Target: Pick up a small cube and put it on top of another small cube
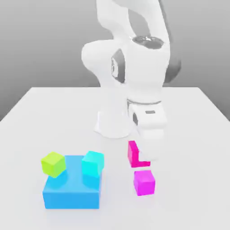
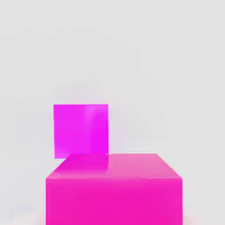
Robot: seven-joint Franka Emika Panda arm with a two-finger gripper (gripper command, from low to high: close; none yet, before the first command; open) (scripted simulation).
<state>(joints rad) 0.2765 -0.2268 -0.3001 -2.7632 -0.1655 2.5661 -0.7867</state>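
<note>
One small magenta cube (image 1: 132, 153) sits low at the table, partly hidden behind my white hand. My gripper (image 1: 146, 156) is down over it and shut on it. In the hand view this cube (image 2: 114, 189) looms very close. The other small magenta cube (image 1: 144, 182) rests on the table just in front of the held one, nearer the front edge, and is also seen past it in the hand view (image 2: 81, 129). Whether the held cube has left the table cannot be told.
A large flat blue block (image 1: 72, 191) lies at the exterior view's left, with a lime-green cube (image 1: 53, 164) and a cyan cube (image 1: 93, 163) at its far corners. The arm's white base (image 1: 112, 123) stands behind the cubes on the white table (image 1: 193, 148).
</note>
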